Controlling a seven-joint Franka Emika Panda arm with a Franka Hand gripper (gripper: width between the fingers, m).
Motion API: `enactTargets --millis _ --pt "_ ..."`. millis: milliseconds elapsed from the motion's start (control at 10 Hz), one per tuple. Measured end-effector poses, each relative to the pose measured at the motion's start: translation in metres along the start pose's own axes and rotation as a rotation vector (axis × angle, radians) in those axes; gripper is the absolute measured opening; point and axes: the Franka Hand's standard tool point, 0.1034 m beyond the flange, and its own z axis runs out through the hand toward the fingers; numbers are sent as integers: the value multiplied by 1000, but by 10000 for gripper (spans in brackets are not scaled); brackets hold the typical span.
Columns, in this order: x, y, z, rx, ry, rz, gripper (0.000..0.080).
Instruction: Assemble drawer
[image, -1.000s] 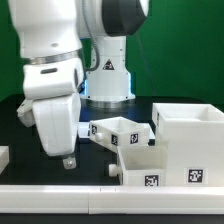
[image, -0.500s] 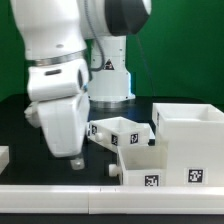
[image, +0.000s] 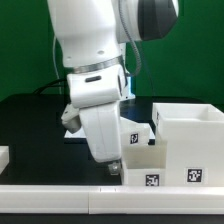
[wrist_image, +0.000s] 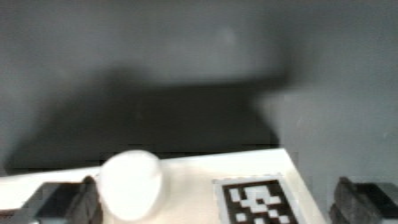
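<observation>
**Gripper** (image: 114, 166) points down at the left wall of the front tray (image: 138, 163), on the exterior view's left of the box (image: 187, 140). Whether it touches the tray cannot be told. In the wrist view its dark fingers (wrist_image: 61, 203) stand far apart at opposite edges, jaws spread and gripping nothing. Between them lies a white panel with a tag (wrist_image: 262, 200). Beside the tag is the front tray's rounded white knob.

**From the exterior view's left:**
- A small white piece (image: 3, 156) sits at the frame edge, well apart from the box.
- The rear tray (image: 136, 127) lies tilted behind the front tray, partly hidden by the arm.
- The front tray sticks out of the box, with its tagged wall facing the camera.
- The box stands upright and open-topped, farthest to the exterior view's right, with a tag on its front.

All of these rest on the black table (image: 30, 120). A white bar (image: 60, 190) runs along the table edge in front of the box.
</observation>
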Motion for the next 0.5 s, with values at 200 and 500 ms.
enactTargets --millis 200,500 --pt "17 -1 3 -3 8 28 649" --pt "42 -3 10 -21 14 54 649"
